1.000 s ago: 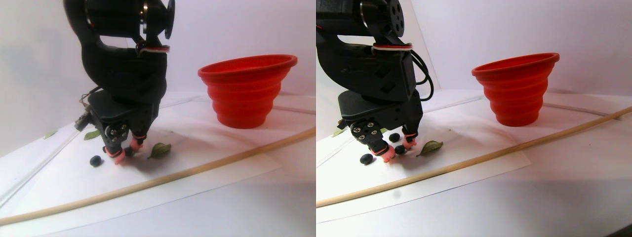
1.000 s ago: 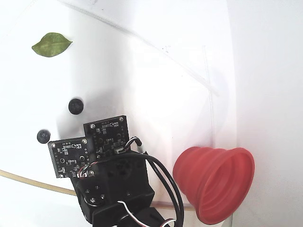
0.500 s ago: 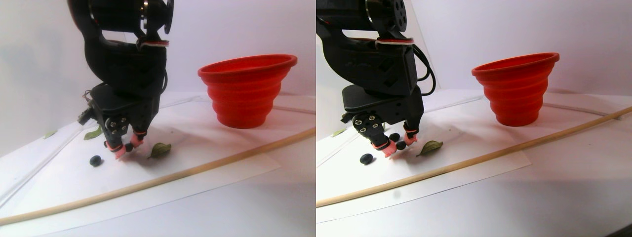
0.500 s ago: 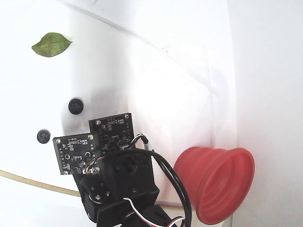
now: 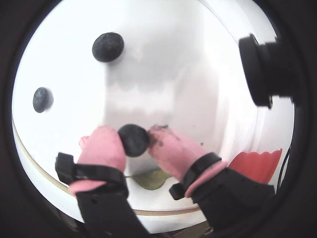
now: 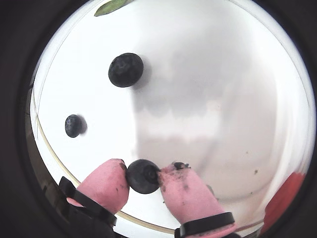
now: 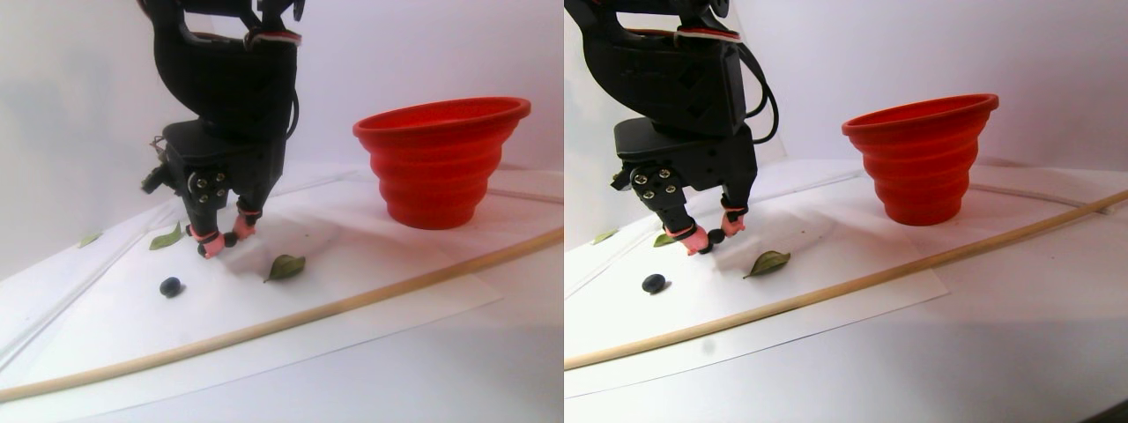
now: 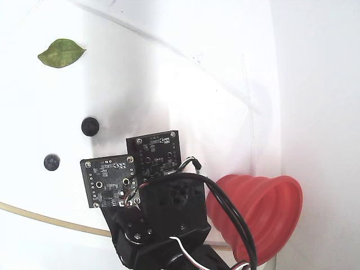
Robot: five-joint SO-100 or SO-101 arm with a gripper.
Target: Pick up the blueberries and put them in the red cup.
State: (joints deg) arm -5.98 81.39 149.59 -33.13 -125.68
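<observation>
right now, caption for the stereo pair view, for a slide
Gripper lifts one blueberry clear of the paper, red cup waiting alongside.

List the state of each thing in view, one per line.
gripper: shut on held blueberry, lifted off the paper.
held blueberry: pinched between the pink fingertips.
two loose blueberries: lying on the paper, apart.
red cup: upright, mouth open; inside partly visible.
leaf: flat on the paper.

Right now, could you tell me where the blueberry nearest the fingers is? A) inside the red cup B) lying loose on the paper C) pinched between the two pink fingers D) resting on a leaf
C: in both wrist views the blueberry sits clamped between the pink fingers, lifted off the paper.
</observation>
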